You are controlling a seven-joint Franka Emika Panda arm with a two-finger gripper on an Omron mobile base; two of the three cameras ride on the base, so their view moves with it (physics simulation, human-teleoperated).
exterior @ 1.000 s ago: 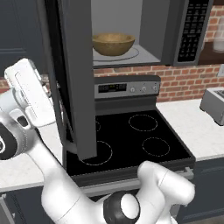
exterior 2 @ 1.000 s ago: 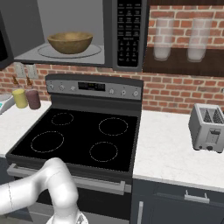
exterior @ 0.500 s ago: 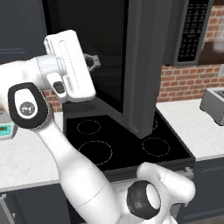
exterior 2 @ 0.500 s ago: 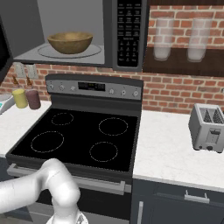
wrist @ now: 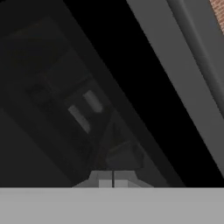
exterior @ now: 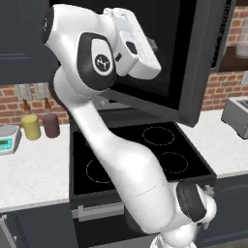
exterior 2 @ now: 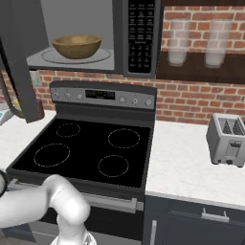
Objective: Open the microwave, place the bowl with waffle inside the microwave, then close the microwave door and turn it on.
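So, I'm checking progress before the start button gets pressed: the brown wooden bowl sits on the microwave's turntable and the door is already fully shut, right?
Not quite. The brown wooden bowl does sit on the microwave's turntable, but the dark grey microwave door is only partly swung closed; the right base view shows the cavity open.

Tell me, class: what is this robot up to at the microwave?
The arm's shut gripper presses against the black glass of the microwave door, swinging it toward closed. The wooden bowl already sits on the turntable inside the microwave. The door is still partly open, and the keypad has not been pressed.
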